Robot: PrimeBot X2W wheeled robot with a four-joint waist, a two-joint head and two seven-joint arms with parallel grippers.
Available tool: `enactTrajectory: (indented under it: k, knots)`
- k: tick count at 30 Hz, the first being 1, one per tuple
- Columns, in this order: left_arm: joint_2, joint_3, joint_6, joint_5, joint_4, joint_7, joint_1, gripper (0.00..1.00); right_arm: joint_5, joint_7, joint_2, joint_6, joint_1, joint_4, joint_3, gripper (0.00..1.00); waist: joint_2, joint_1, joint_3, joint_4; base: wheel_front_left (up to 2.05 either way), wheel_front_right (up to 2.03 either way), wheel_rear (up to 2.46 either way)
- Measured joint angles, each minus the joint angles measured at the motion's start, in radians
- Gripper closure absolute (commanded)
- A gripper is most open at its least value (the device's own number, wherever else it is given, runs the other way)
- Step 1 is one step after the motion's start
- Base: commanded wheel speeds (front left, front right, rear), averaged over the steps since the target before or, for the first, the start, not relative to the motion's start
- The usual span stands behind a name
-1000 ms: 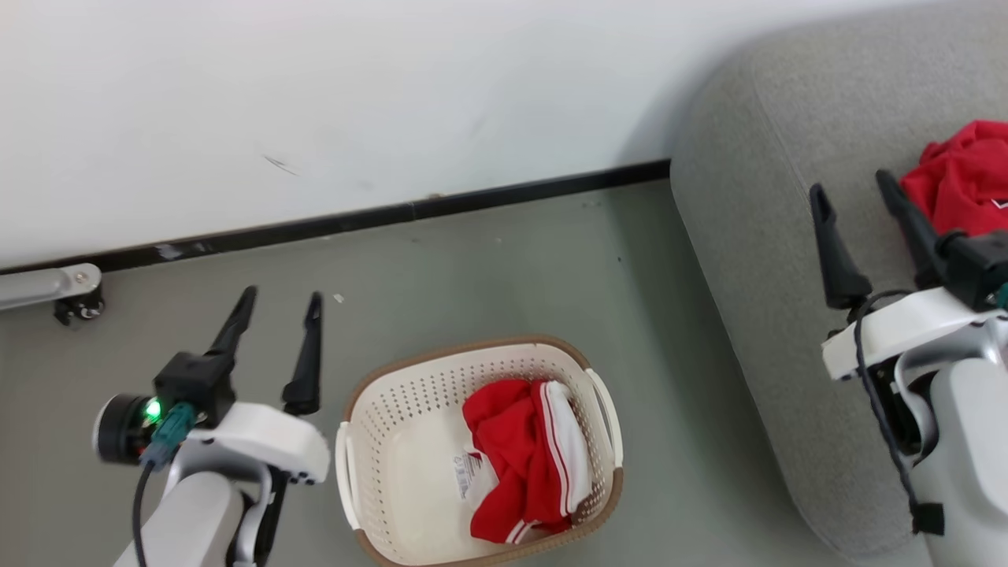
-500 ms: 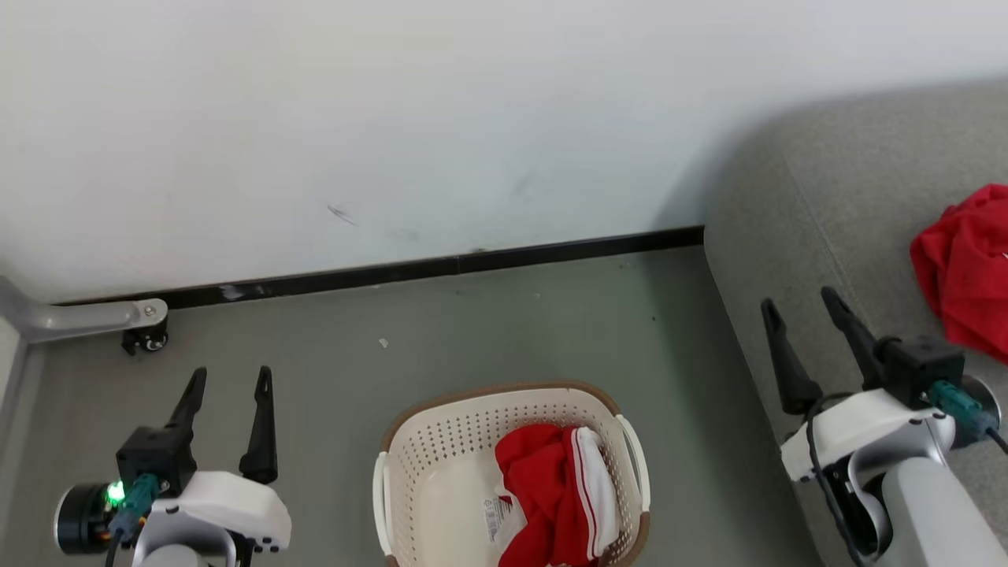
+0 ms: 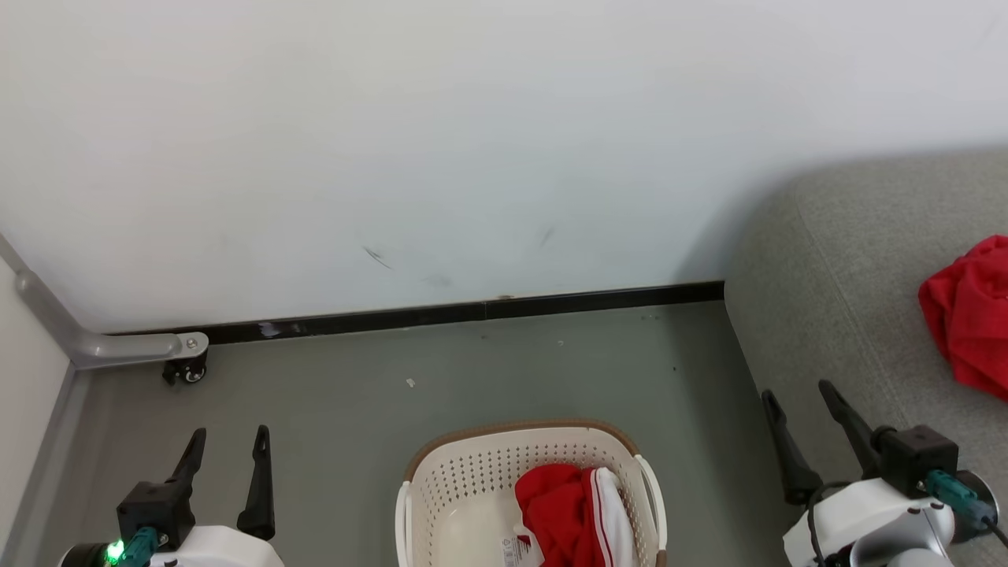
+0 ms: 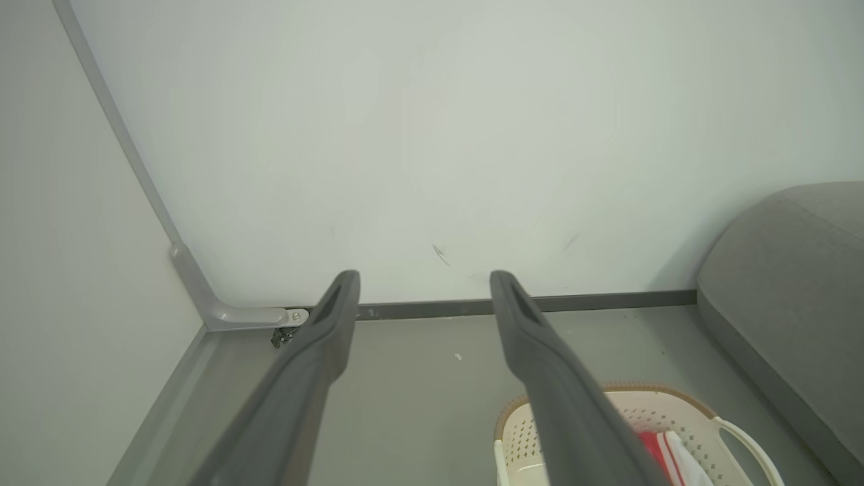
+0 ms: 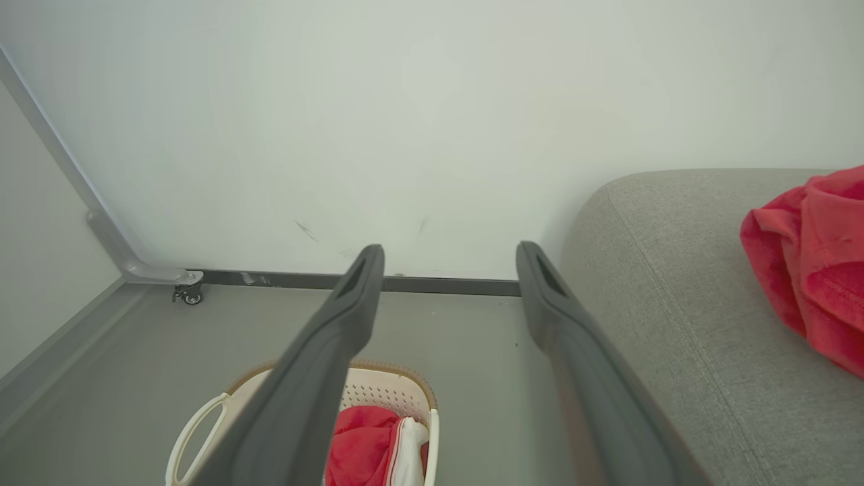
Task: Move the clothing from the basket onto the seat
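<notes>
The cream basket (image 3: 465,480) with its brown rim sits on the floor at the bottom centre of the head view, cut off by the frame edge. Red clothing with a white striped panel (image 3: 571,516) lies inside it; the same garment (image 5: 368,449) appears in the right wrist view. A second red garment (image 3: 969,315) rests on the grey seat (image 3: 835,299) at the right. My left gripper (image 3: 228,435) hangs open left of the basket, holding nothing. Over the seat's left edge my right gripper (image 3: 795,390) is open and empty too.
A white wall with a black baseboard (image 3: 472,311) runs behind the basket. At the left, a grey frame leg with a small castor (image 3: 185,370) stands in the corner. Grey floor (image 3: 504,378) lies between basket and wall.
The head camera has tilted up, so the basket and seat sit lower in the picture. My right gripper has drawn back from the red garment on the seat. Both grippers stay open.
</notes>
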Motion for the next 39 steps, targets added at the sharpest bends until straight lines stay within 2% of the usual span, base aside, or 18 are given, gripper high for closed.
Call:
enactTrajectory:
  k: [12, 17, 39]
  knots:
    - [0.010, 0.017, -0.004, -0.009, -0.011, 0.000, 0.043, 0.00, -0.001, 0.000, 0.006, 0.000, 0.086, -0.042, 0.005, 0.00, 0.0000, -0.0001, -0.050, 0.014, 0.00, 0.00, 0.00]
    - [0.013, 0.024, -0.004, -0.009, -0.023, 0.000, 0.065, 0.00, 0.036, 0.000, 0.006, 0.000, 0.109, -0.058, 0.020, 0.00, 0.0000, 0.0000, -0.059, 0.012, 0.00, 0.00, 0.00]
    - [0.025, 0.034, -0.004, -0.009, -0.074, -0.001, 0.083, 0.00, 0.057, 0.000, 0.006, 0.000, 0.141, -0.131, 0.021, 0.00, 0.0000, -0.0001, -0.027, 0.007, 0.00, 0.00, 0.00]
